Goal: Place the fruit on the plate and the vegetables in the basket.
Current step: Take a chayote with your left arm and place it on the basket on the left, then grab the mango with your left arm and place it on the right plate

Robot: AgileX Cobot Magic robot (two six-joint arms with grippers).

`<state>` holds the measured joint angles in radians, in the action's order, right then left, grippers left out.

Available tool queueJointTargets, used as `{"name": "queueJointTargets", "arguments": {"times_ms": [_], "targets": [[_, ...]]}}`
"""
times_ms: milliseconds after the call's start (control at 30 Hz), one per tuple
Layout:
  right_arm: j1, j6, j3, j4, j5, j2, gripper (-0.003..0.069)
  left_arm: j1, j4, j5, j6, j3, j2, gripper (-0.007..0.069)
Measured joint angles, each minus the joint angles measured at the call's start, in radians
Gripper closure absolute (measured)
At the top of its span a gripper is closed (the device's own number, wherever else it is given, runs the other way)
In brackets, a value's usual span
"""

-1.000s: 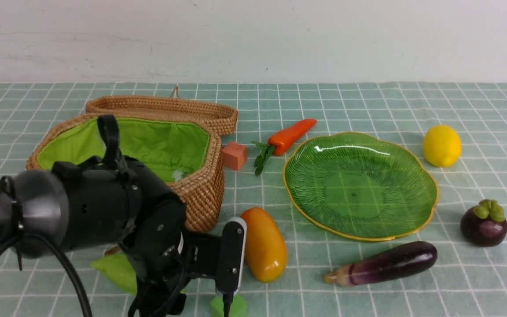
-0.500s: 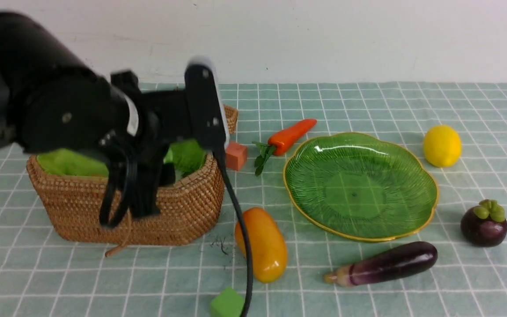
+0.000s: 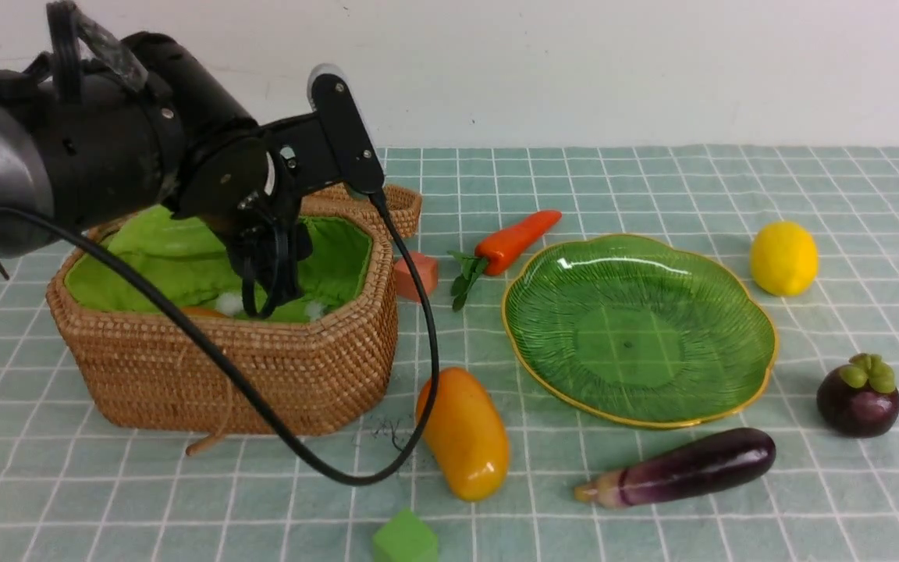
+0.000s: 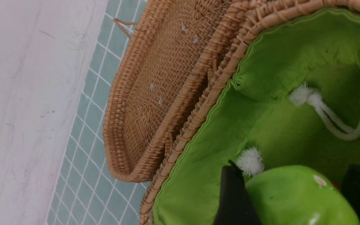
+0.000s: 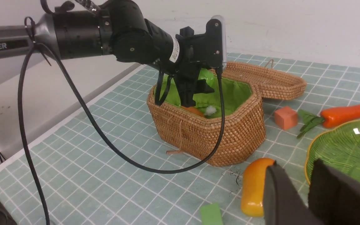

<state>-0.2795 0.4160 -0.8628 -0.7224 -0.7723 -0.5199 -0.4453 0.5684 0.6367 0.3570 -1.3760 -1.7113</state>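
Observation:
My left gripper (image 3: 266, 285) reaches down into the wicker basket (image 3: 262, 375), open. The green gourd (image 4: 292, 197) sits between its jaws, against one finger, with a thin gap at the other. An orange potato (image 3: 200, 312) lies on the basket's green lining. The carrot (image 3: 516, 238) lies behind the empty green plate (image 3: 637, 328). The eggplant (image 3: 684, 468) and the mango (image 3: 465, 433) lie in front. The lemon (image 3: 783, 257) and the mangosteen (image 3: 858, 396) sit to the right of the plate. My right gripper (image 5: 295, 164) is held high, narrowly open and empty.
The basket's lid (image 3: 387, 203) lies open behind it. An orange cube (image 3: 416, 275) sits by the basket and a green cube (image 3: 405, 538) at the front edge. The left arm's cable (image 3: 325, 468) hangs in the air in front of the basket.
The left arm rose from the table's front with the gourd, swung over the basket and dipped into it. Its jaws have widened a little. The right gripper rose a little and turned.

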Motion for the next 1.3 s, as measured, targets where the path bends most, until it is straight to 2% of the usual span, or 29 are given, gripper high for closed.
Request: {"name": "queueJointTargets", "arguments": {"times_ms": [33, 133, 200, 333, 400, 433, 467, 500, 533, 567, 633, 733, 800, 867, 933, 1000, 1100, 1200, 1300], "targets": [[0.0, 0.0, 0.0, 0.0, 0.0, 0.0, 0.0498, 0.0, 0.0, 0.0, -0.002, 0.0, 0.0, 0.0134], [0.0, 0.0, 0.0, -0.001, 0.0, 0.0, 0.0498, -0.002, 0.004, -0.009, -0.005, 0.0, 0.008, -0.0013], [0.0, 0.0, 0.0, 0.0, -0.002, 0.0, 0.0498, -0.005, -0.004, -0.009, -0.01, 0.0, 0.019, -0.0035], [0.0, 0.0, -0.012, 0.012, -0.028, 0.0, 0.0498, -0.012, -0.072, 0.031, -0.089, 0.0, 0.052, -0.0017], [0.0, -0.003, -0.042, 0.036, -0.082, 0.0, 0.0498, -0.037, -0.152, 0.092, -0.221, 0.0, 0.087, 0.0047], [0.0, -0.007, -0.069, 0.053, -0.129, 0.0, 0.0498, -0.07, -0.2, 0.136, -0.31, 0.0, 0.106, 0.0105], [0.0, -0.007, -0.069, 0.056, -0.137, 0.0, 0.0498, -0.076, -0.217, 0.142, -0.34, 0.0, 0.112, 0.0128], [0.0, -0.015, -0.103, 0.082, -0.196, 0.0, 0.0498, -0.141, -0.283, 0.202, -0.452, 0.0, 0.13, 0.0251], [0.0, -0.015, -0.107, 0.082, -0.203, 0.0, 0.0498, -0.149, -0.291, 0.202, -0.464, 0.0, 0.131, 0.0251], [0.0, -0.023, -0.131, 0.098, -0.254, 0.0, 0.0498, -0.214, -0.339, 0.26, -0.536, 0.0, 0.135, 0.0379], [0.0, -0.028, -0.158, 0.122, -0.337, 0.002, 0.0498, -0.335, -0.392, 0.32, -0.623, 0.0, 0.123, 0.0556], [0.0, -0.034, -0.16, 0.142, -0.388, 0.006, 0.0498, -0.433, -0.417, 0.325, -0.678, -0.003, 0.086, 0.0638], [0.0, -0.047, -0.16, 0.163, -0.42, 0.011, 0.0498, -0.473, -0.424, 0.324, -0.718, -0.021, 0.037, 0.0635], [0.0, -0.053, -0.161, 0.177, -0.442, 0.016, 0.0498, -0.479, -0.424, 0.323, -0.746, -0.042, -0.003, 0.0613], [0.0, -0.053, -0.161, 0.186, -0.464, 0.022, 0.0498, -0.472, -0.421, 0.32, -0.789, -0.07, -0.051, 0.0557], [0.0, -0.055, -0.161, 0.193, -0.481, 0.037, 0.0498, -0.441, -0.403, 0.315, -0.897, -0.119, -0.137, 0.0391], [0.0, -0.056, -0.162, 0.201, -0.484, 0.054, 0.0498, -0.408, -0.373, 0.313, -1.021, -0.15, -0.206, 0.0214], [0.0, -0.056, -0.162, 0.215, -0.486, 0.074, 0.0498, -0.388, -0.311, 0.31, -1.149, -0.162, -0.259, 0.0066], [0.0, -0.056, -0.161, 0.218, -0.487, 0.091, 0.0498, -0.381, -0.238, 0.296, -1.212, -0.162, -0.292, -0.0016]]}}
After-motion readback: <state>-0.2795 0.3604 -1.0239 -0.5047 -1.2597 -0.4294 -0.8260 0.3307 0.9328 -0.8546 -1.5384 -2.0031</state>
